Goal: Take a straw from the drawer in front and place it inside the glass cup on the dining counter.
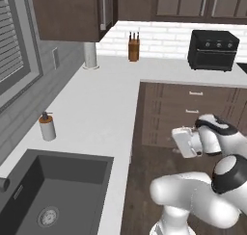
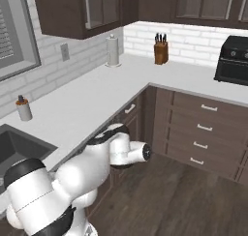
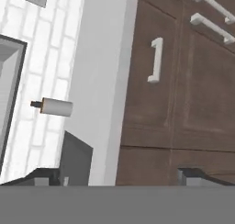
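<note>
Hand view shows the tool (image 3: pixel 118 176) with its fingertips (image 3: pixel 195 176) spread wide, pinching nothing, facing the closed drawer (image 3: pixel 153 87) with its white handle (image 3: pixel 156 60) under the white desk (image 3: pixel 103 81). Soap bottle (image 3: pixel 54 107) stands near the grey sink (image 1: pixel 53 193). No straw can be made out.

Matt dark wood-grain drawer (image 3: pixel 151 94) fronts with pale metal handles (image 3: pixel 156 60) sit under a smooth white countertop (image 1: pixel 96 109).

Sink (image 1: pixel 62 190) cut off at edge
</note>
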Robot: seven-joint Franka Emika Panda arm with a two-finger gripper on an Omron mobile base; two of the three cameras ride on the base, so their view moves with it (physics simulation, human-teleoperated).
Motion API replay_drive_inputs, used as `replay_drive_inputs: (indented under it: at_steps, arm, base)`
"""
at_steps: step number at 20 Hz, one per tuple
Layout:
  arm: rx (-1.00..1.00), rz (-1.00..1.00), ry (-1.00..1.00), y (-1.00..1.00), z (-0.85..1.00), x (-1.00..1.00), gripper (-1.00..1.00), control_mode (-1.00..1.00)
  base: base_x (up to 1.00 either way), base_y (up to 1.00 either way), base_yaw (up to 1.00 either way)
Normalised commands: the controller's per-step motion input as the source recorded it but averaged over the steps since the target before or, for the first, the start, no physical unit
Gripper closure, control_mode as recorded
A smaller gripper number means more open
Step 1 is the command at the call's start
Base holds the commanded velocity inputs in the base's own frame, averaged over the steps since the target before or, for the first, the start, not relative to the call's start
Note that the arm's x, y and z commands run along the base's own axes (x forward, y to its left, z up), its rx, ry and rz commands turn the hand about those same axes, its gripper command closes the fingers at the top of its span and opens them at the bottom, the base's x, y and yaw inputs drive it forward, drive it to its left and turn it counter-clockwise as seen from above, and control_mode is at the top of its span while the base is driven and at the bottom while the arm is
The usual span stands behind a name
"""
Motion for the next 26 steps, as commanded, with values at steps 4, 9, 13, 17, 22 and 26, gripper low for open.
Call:
replay_drive_inputs:
  at_steps: [4,9,13,17,22,26]
  arm:
    - [0.36,0.00,0.00,0.33,-0.55,0.60,-1.00,-1.00]
    - [0.19,0.00,-0.01,0.22,-0.27,0.51,-1.00,-1.00]
    - [0.00,0.00,0.00,0.34,-0.29,0.46,-1.00,-1.00]
    - [0.00,0.01,0.04,0.22,-0.36,0.42,-1.00,-1.00]
    - [0.06,0.03,0.05,0.08,-0.43,0.61,-1.00,-1.00]
    - [0.09,0.00,0.02,0.11,-0.35,0.74,-1.00,-1.00]
  base:
    - [0.00,0.00,0.00]
    - [0.00,0.00,0.00]
    - [0.00,0.00,0.00]
    - [0.00,0.00,0.00]
    - [0.00,0.00,0.00]
    - [0.00,0.00,0.00]
